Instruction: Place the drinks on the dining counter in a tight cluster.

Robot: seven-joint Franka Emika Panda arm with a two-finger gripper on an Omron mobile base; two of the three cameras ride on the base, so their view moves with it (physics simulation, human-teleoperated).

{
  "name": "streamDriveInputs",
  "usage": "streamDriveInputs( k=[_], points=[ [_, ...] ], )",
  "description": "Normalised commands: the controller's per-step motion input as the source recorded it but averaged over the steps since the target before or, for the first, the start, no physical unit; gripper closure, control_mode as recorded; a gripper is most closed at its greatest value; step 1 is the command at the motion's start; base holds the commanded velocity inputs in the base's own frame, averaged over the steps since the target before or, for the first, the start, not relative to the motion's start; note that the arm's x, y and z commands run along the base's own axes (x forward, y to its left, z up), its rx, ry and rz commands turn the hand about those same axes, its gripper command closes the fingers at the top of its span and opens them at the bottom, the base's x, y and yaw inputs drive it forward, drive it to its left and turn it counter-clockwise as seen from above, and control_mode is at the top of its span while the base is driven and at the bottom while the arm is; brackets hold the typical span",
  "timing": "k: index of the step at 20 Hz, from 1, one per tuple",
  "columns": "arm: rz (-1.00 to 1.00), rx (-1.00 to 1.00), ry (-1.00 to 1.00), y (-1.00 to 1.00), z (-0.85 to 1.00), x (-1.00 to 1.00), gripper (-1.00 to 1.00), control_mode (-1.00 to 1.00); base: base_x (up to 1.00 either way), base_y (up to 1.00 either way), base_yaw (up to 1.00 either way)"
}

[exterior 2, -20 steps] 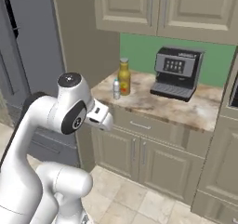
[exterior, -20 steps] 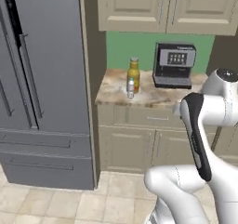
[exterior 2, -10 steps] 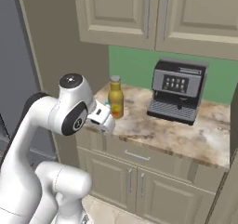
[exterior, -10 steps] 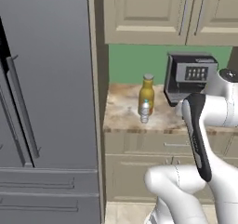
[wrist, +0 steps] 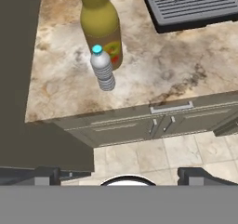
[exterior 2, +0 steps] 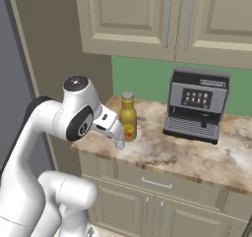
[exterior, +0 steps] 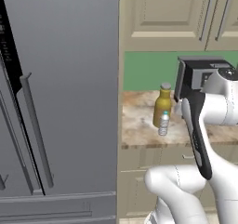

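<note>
Two drinks stand on the short marbled desk (exterior: 139,125) under the beige cabinets (exterior 2: 147,19): one large amber-yellow bottle (exterior: 162,107) with a grey cap, and one small clear water bottle (exterior: 163,123) with a blue cap. They are upright and just beside each other, the small one in front of the large one, toward the front edge of the desk; whether they touch I cannot tell. In the hand view the amber-yellow bottle (wrist: 101,23) carries a label with a red and green mark near its bottom, but no writing can be read on it, and the water bottle (wrist: 102,69) has a ribbed clear body whose content I cannot make out. The amber one looks filled with yellow liquid up to the neck. One dark coffee machine (exterior 2: 196,105) stands on the same desk, well apart to the right of the bottles, with a small panel of buttons on its front; the signs on it are too small to read. One grey refrigerator (exterior: 56,102) stands at the left of the desk. The hand (wrist: 119,176) is open, its two dark tips wide apart at the bottom of the hand view, holding nothing, above the floor in front of the lower cabinet doors and well apart from both bottles
</note>
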Motion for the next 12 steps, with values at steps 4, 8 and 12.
streamDriveInputs(
  k=[4,8,12],
  points=[
    [0.00,0.00,0.00,0.00,0.00,0.00,-1.00,1.00,0.25,0.26,-0.17],
    [0.00,0.00,0.00,0.00,0.00,0.00,-1.00,1.00,0.17,0.00,-0.01],
    [0.00,0.00,0.00,0.00,0.00,0.00,-1.00,1.00,0.00,0.00,0.00]
  ],
)
